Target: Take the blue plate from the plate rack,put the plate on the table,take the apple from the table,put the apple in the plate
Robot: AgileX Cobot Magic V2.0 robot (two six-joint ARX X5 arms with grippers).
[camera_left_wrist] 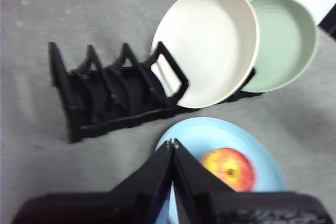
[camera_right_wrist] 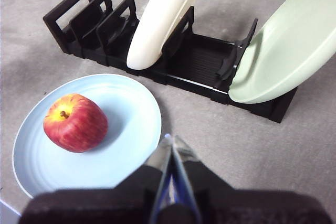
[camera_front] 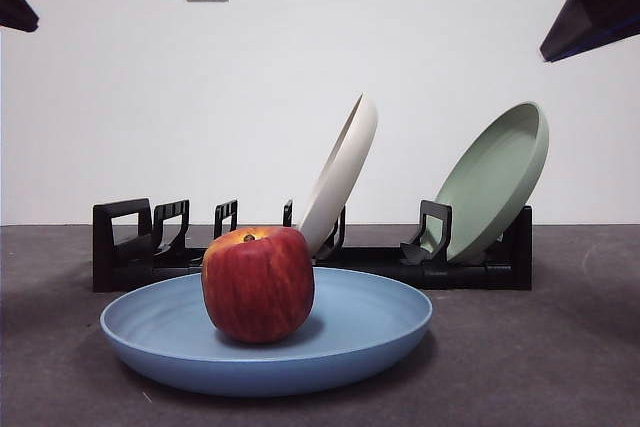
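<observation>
The apple (camera_front: 258, 284) sits in the blue plate (camera_front: 380, 322), a bit toward its 9 o'clock side in the front view. The blue plate lies flat on the table (camera_front: 560, 347). Behind it, at 12 o'clock, stands the plate rack (camera_front: 130, 247), holding a white plate (camera_front: 340, 175) and a green plate (camera_front: 495, 182). The left gripper (camera_left_wrist: 171, 144) and the right gripper (camera_right_wrist: 170, 141) are up high, pinched closed, holding nothing.
</observation>
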